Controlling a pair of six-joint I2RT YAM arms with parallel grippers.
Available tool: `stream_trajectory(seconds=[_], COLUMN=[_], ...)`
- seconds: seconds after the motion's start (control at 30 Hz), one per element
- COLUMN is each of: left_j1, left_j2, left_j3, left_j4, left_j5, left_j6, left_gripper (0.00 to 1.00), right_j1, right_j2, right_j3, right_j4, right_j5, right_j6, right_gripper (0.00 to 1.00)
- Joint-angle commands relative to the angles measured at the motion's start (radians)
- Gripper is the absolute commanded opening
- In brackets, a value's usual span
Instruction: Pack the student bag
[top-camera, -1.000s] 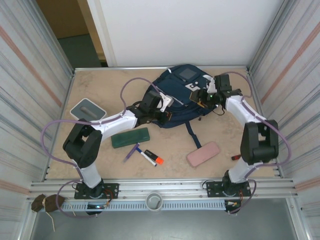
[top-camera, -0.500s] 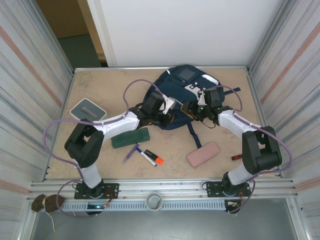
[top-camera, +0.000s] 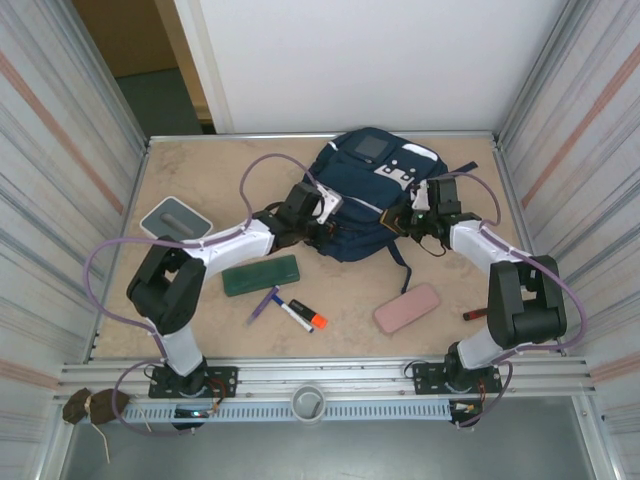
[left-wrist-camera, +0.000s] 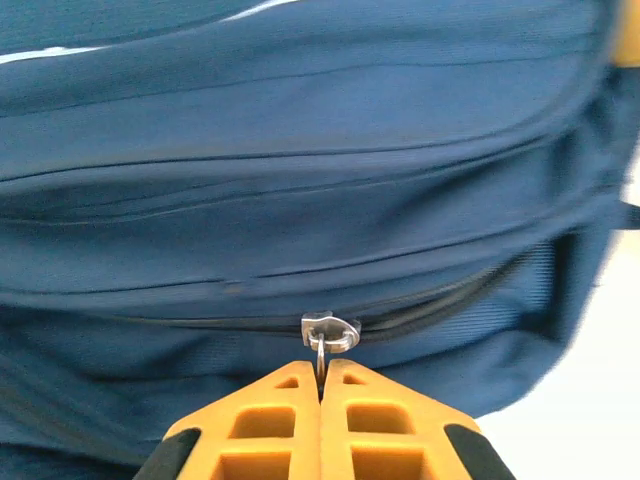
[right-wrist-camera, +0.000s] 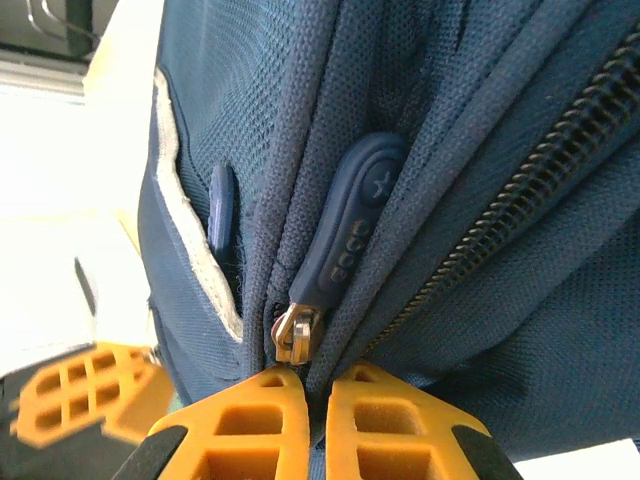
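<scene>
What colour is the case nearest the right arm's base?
Pink: the case, best in the top view.

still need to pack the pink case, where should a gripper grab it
Grip the pink case across its narrow width at the middle, coming straight down from above: it lies flat on the table, long and slim, with bare space along only the near long side.

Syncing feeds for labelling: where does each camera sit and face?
Top external: above, behind the bases, looking down at the table; left gripper and right gripper at the student bag.
Left wrist: on the arm, facing the bag's side; fingers shut on a zipper pull.
Right wrist: same mount, facing a seam; fingers shut beneath a zipper slider.
Shared: the bag, all three.
</scene>
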Motion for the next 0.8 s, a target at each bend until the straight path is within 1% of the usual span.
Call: stream_trajectory(seconds=[0.0, 0.1, 0.17, 0.23, 0.27, 0.33, 0.4, 0.47, 0.5, 0.57, 0.63, 0.7, 0.77], left_j1=[0.045, 0.059, 0.054, 0.032, 0.015, -0.02, -0.057, -0.09, -0.108, -0.14, -0.163, -0.175, -0.184], left_j2=[-0.044, -0.052, -0.073, -0.091, -0.097, -0.096, -0.08, -0.057, -0.042, -0.018, 0.009, 0.027, 0.037], left_j3=[-0.017, -0.016, -0.028, -0.035, -0.038, -0.031, -0.015, 0.009, 0.024, 0.052, 0.074, 0.092, 0.099], left_j4=[-0.082, -0.095, -0.087, -0.075, -0.064, -0.038, -0.015, 0.002, 0.004, 0.005, 0.009, 0.011, 0.011], left_j5=[-0.117, -0.113, -0.064, -0.02, 0.002, 0.031, 0.055, 0.075, 0.081, 0.076, 0.078, 0.089, 0.09], left_j6=[0.052, 0.054, 0.045, 0.033, 0.028, 0.008, -0.016, -0.037, -0.044, -0.046, -0.05, -0.052, -0.051], left_gripper=[0.0, 0.0, 0.0, 0.0, 0.0, 0.0, 0.0, 0.0, 0.0, 0.0, 0.0, 0.0, 0.0], right_j1=[-0.03, -0.046, -0.065, -0.085, -0.091, -0.086, -0.078, -0.083, -0.09, -0.1, -0.096, -0.08, -0.061], right_j2=[0.009, 0.039, 0.061, 0.081, 0.093, 0.114, 0.122, 0.099, 0.07, 0.009, -0.058, -0.104, -0.132], right_j3=[0.061, 0.117, 0.148, 0.17, 0.179, 0.19, 0.197, 0.195, 0.181, 0.127, 0.044, -0.031, -0.084], right_j4=[-0.052, -0.148, -0.21, -0.239, -0.234, -0.185, -0.141, -0.159, -0.18, -0.192, -0.16, -0.111, -0.061], right_j5=[-0.027, -0.048, -0.041, -0.032, -0.038, -0.073, -0.105, -0.077, -0.047, -0.002, 0.012, 0.012, 0.023], right_j6=[-0.112, -0.185, -0.225, -0.233, -0.222, -0.171, -0.119, -0.118, -0.129, -0.131, -0.094, -0.05, -0.014], right_gripper=[0.0, 0.0, 0.0, 0.0, 0.02, 0.08, 0.16, 0.23, 0.29, 0.37, 0.46, 0.51, 0.55])
